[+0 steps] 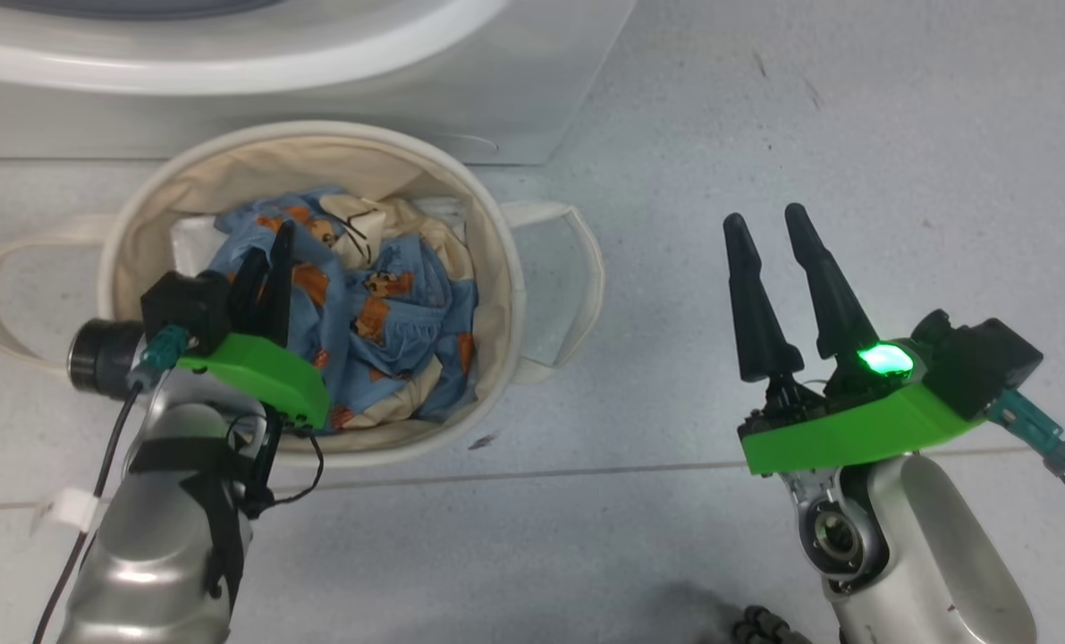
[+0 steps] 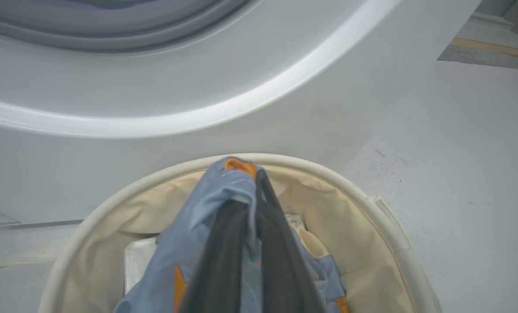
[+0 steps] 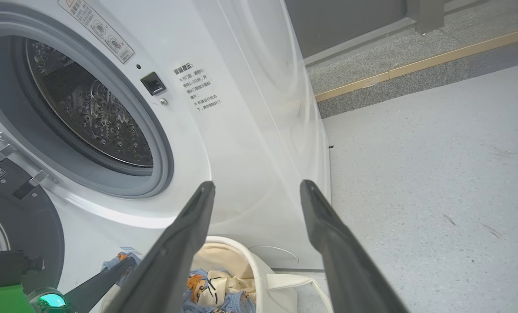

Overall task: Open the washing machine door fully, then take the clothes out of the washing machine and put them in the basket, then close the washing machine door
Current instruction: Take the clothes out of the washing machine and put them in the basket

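below, clothes (image 1: 380,304) cover a white sheet (image 1: 188,243) in the basket (image 1: 507,268); washing machine (image 1: 228,116) behind.

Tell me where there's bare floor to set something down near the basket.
Bare floor lies between the basket and the right end effector, and beyond it beside the washing machine. The basket itself is crowded: the clothes lie in it and the left end effector grips them there.
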Robot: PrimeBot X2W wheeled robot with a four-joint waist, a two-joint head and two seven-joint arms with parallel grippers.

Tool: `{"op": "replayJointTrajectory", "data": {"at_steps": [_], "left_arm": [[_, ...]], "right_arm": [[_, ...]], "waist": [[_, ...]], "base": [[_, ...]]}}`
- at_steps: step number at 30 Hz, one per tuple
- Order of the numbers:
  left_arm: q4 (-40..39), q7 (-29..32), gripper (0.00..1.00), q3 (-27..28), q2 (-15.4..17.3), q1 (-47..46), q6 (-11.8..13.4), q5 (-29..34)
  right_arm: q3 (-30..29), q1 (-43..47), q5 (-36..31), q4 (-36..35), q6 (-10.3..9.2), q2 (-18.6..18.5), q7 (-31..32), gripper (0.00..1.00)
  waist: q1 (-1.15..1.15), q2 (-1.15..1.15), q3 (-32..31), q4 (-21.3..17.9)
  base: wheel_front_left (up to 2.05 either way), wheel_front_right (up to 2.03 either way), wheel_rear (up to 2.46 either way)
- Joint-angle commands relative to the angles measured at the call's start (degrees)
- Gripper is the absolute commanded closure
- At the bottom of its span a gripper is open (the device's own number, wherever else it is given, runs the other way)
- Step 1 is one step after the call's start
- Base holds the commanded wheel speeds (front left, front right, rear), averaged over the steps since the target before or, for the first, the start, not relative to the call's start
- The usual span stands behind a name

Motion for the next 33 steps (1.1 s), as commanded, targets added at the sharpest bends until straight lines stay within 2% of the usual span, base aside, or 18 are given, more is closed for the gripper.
{"op": "replayJointTrajectory", "data": {"at_steps": [1,13,14,15,22,33], "left_arm": [[-0.7,-0.7,1.00,1.6,0.8,-0.9,-0.3,0.6],[5.6,-0.7,1.00,1.1,-0.7,-4.0,-1.0,2.1],[6.2,-0.7,0.10,1.3,-0.9,-3.9,-1.0,1.9],[6.7,-0.7,0.00,1.5,-1.0,-3.9,-0.9,1.9],[3.8,-0.7,0.00,2.8,-1.7,-1.7,-0.3,2.2],[6.9,-0.7,0.00,0.3,-2.6,2.8,-1.4,2.3]], "right_arm": [[1.2,-0.1,0.4,-2.0,0.02,0.3,-0.3,0.00],[1.6,-0.9,0.9,-2.4,0.02,0.3,-0.3,0.00],[1.7,-0.9,1.0,-2.3,0.02,0.3,-0.3,0.00],[1.7,-0.9,1.0,-2.3,0.02,0.3,-0.3,0.00],[1.6,-0.4,0.8,-1.7,0.02,0.3,-0.3,0.00],[-0.6,0.8,-0.4,-0.4,0.02,0.3,-0.3,0.00]], "waist": [[0.00,0.00,0.9,-0.5],[0.00,0.00,2.3,-1.3],[0.00,0.00,2.2,-1.3],[0.00,0.00,2.0,-1.3],[0.00,0.00,-1.0,-0.2],[0.00,0.00,-8.0,2.3]], "base": [[0.00,0.00,0.00],[0.00,0.00,0.00],[0.00,0.00,0.00],[0.00,0.00,0.00],[0.00,0.00,0.00],[0.00,0.00,0.00]]}}
